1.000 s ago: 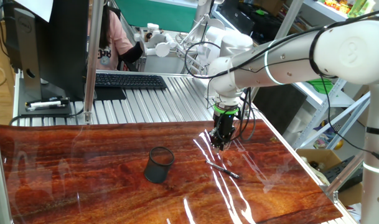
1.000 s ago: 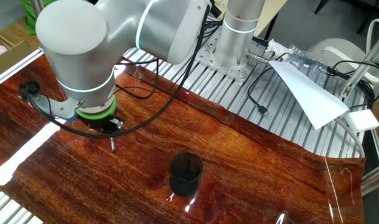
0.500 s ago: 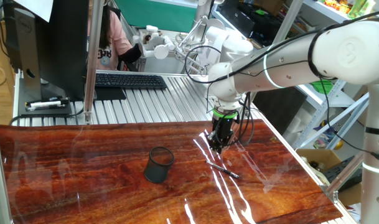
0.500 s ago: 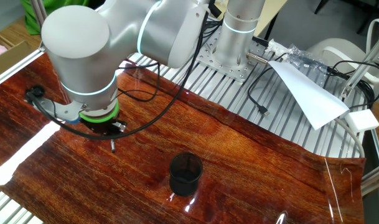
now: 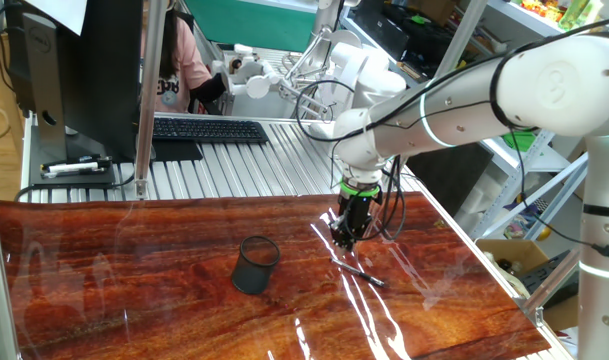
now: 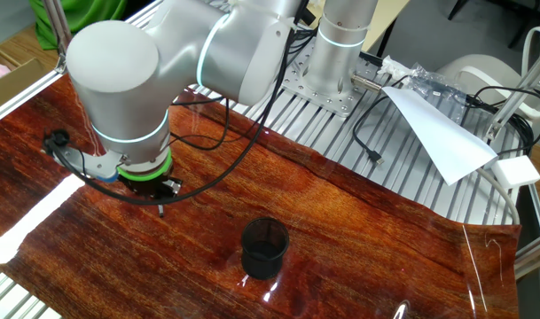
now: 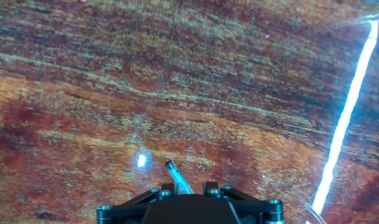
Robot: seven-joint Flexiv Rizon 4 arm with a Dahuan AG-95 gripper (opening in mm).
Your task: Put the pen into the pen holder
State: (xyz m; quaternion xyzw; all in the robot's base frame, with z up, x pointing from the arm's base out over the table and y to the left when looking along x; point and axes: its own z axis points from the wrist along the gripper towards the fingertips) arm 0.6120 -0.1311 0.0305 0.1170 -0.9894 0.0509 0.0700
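The pen (image 5: 359, 272) is thin and black and lies flat on the red-brown wooden tabletop (image 5: 134, 280), right of centre. One end of the pen (image 6: 160, 211) pokes out from under the wrist in the other fixed view. My gripper (image 5: 343, 238) points down and hangs just above the pen's left end, apart from it. In the hand view my gripper (image 7: 189, 185) shows two fingertips with a narrow gap, and the pen (image 7: 175, 175) on the wood runs under that gap. Nothing is held. The pen holder (image 5: 256, 264), a small black mesh cup, stands upright to the left; the same pen holder (image 6: 264, 248) shows empty.
Behind the wood lies a slatted metal surface (image 5: 274, 165) with a keyboard (image 5: 209, 130) and a monitor (image 5: 84, 70). A person (image 5: 179, 65) sits at the back. A white paper sheet (image 6: 438, 133) and cables (image 6: 371, 151) lie near the arm's base.
The arm's wrist has shifted a little toward the pen and sunk slightly. The pen and the pen holder have not moved. The jaw gap looks the same.
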